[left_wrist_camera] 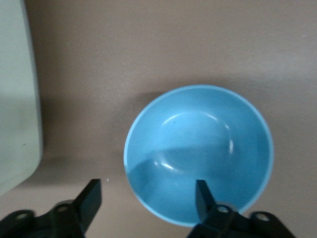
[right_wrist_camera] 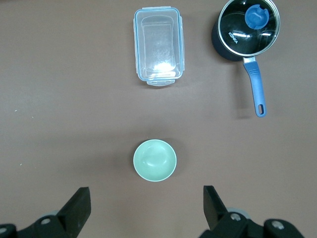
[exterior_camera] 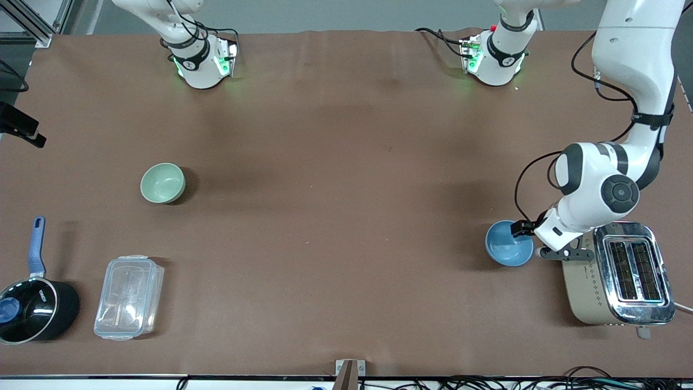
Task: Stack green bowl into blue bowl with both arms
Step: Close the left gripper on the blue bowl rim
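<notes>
The pale mint-green bowl [exterior_camera: 162, 183] stands upright toward the right arm's end of the table; it also shows in the right wrist view [right_wrist_camera: 154, 160]. The sky-blue bowl [exterior_camera: 508, 244] stands beside the toaster toward the left arm's end. My left gripper [exterior_camera: 528, 235] is low at the blue bowl's rim on the toaster side. In the left wrist view the left gripper [left_wrist_camera: 147, 198] is open: one finger is over the inside of the blue bowl [left_wrist_camera: 198, 153], the other outside over the cloth. My right gripper [right_wrist_camera: 146, 206] is open and empty high above the table, with the green bowl below it; it shows at the left edge of the front view.
A silver and beige toaster [exterior_camera: 617, 273] stands right beside the blue bowl; its side shows in the left wrist view [left_wrist_camera: 17, 99]. A clear lidded container [exterior_camera: 129, 297] and a black saucepan with a blue handle [exterior_camera: 33, 303] sit nearer the front camera than the green bowl.
</notes>
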Tool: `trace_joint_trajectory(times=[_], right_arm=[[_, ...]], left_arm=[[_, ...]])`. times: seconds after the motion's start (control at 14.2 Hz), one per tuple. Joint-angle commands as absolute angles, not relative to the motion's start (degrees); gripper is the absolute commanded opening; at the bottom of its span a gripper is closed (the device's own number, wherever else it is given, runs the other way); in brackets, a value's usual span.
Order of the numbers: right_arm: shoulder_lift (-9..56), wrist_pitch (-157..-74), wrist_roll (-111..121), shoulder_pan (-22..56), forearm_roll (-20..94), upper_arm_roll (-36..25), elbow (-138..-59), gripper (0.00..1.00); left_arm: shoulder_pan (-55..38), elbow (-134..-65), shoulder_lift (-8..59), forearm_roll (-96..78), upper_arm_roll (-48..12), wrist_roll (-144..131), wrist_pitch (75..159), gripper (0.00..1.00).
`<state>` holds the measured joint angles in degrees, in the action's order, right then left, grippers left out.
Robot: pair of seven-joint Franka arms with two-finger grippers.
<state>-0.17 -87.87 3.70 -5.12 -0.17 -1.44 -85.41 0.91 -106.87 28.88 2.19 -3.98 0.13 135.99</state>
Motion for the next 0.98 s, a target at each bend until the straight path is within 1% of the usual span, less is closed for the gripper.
trace_joint_trajectory(times=[0.0,0.14,0.28,0.35,0.56,0.63,0.77,0.91], right_arm=[[-1.76,-88.15,4.22,-5.71,0.62,-1.14,-87.19,1.00],[-1.76,-88.07,4.22,-5.71,0.70,-1.14,-87.19,1.00],[-1.76,-88.07,4.22,-5.71,0.62,-1.14,-87.27,1.00],[-1.76,-88.07,4.22,-5.71,0.70,-1.23,-87.19,1.00],[-1.76,-87.98,4.22,-5.80,0.70,-1.23,-87.28,1.00],[-1.76,-88.07,4.22,-5.89,0.70,-1.23,-87.28,1.00],[-1.76,-88.07,5.09,-5.98,0.62,-1.41,-87.28,1.00],[-1.76,-88.07,5.36,-6.06,0.70,-1.49,-87.28,1.00]], left_arm=[[2.02,-106.26,31.19,5.35,-4.13,0.09,139.12,0.77],[2.81,-106.00,32.69,6.59,-4.13,0.09,141.06,0.68],[3.16,-105.82,32.96,6.59,-4.13,0.00,141.24,0.47],[3.08,-105.82,32.96,6.59,-4.22,-0.17,141.24,0.35],[2.64,-105.82,32.96,6.59,-4.31,-2.89,141.24,0.05],[2.72,-105.82,32.87,6.59,-4.57,-2.81,141.24,0.01],[2.11,-105.82,32.17,5.81,-6.31,-2.90,140.63,0.00],[2.72,-105.82,31.03,5.80,-10.09,-5.52,140.02,0.00]])
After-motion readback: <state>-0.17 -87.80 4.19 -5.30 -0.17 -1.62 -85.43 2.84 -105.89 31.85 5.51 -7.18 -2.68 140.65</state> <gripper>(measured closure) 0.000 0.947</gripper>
